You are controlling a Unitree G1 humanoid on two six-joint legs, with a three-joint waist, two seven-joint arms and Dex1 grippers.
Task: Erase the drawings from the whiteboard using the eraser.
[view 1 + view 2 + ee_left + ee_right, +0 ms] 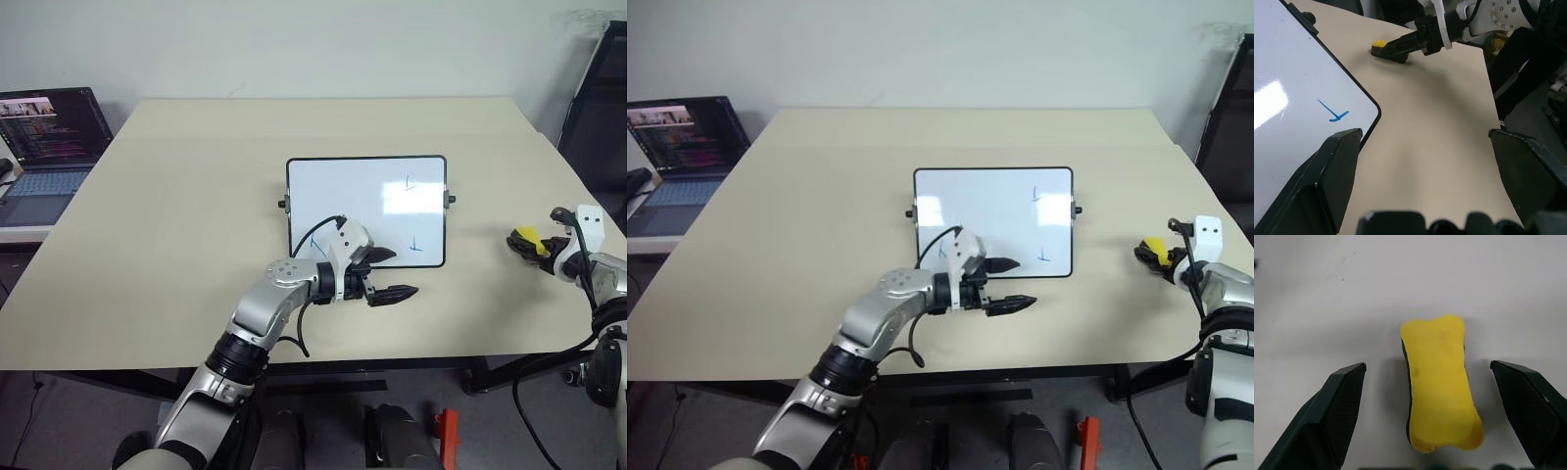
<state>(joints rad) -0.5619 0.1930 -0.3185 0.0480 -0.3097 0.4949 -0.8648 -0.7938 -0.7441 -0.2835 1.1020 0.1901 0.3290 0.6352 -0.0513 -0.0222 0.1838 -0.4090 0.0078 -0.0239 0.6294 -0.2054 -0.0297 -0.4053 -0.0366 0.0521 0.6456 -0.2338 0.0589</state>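
Beige tabletop (196,196) is seen bearing the glossy white black-framed whiteboard (367,191) with thin blue drawings (415,244). Over its near edge the left gripper (389,275) is held spread. Apart, the small yellow eraser (1440,382) lies between the right gripper's (524,245) wide-open fingers (1339,406), ungrasped.

a large beige table (176,206) is seen against a plain pale wall (294,44). an open laptop (44,147), its screen lit with lines of text, is set on a lower surface just beside the table's far left corner. a dark frame (600,108) is seen past the table's right edge, and a small red object (447,436) on the floor below the near edge.
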